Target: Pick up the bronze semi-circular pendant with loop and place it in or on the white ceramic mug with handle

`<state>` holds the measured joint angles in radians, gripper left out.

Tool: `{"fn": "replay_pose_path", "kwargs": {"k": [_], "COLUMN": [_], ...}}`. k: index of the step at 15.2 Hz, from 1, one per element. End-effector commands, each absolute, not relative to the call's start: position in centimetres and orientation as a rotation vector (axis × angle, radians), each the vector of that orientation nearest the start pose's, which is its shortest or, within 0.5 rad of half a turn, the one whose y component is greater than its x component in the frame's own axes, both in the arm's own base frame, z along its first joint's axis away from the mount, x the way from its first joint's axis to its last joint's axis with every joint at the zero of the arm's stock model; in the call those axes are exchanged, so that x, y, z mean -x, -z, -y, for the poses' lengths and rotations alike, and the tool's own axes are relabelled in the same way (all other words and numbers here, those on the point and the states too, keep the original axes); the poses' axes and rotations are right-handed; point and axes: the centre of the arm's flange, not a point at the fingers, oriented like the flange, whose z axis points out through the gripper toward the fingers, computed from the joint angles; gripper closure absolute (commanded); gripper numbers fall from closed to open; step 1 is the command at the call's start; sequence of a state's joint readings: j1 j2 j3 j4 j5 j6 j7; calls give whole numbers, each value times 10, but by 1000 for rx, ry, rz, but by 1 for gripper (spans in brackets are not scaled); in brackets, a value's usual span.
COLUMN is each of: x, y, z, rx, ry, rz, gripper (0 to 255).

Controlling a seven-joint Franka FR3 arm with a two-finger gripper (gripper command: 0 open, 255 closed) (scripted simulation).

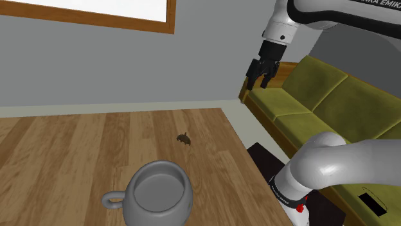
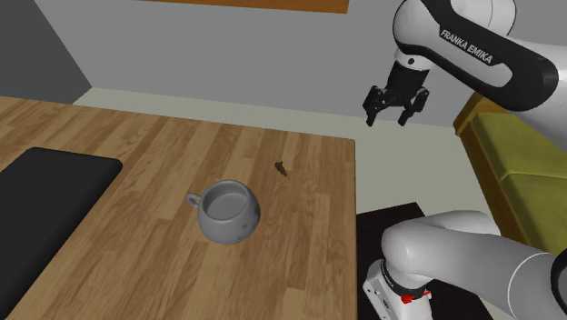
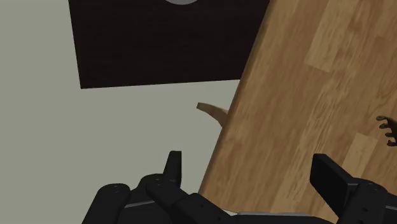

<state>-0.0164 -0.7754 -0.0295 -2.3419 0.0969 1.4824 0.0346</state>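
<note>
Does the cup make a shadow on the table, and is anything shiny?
Shoulder view: the mug is soft grey, no glare, no clear shadow on the table. Second exterior view: same even light; the pendant is a tiny dark speck. Wrist view: the pendant is cut off at the picture's edge.

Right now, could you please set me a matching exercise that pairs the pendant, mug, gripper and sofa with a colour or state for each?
Things:
1. pendant
2. mug
3. gripper
4. sofa

Colours or states:
A. olive green
B. open, up in the air
C. grey, upright on the table
D. small, dark brown

Pairs: 1-D, 2-C, 3-B, 4-A.
</note>
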Motion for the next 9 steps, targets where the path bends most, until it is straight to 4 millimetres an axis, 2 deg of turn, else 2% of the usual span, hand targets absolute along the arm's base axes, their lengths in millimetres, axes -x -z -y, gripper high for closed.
{"fn": "replay_pose_path", "kwargs": {"k": [1,9], "x": [-300,-336], "y": [-587,-552], "z": [5,-102], "rx": [3020,3096], "ry": [-127,-151], "rz": [-101,139], "gripper": [0,0]}}
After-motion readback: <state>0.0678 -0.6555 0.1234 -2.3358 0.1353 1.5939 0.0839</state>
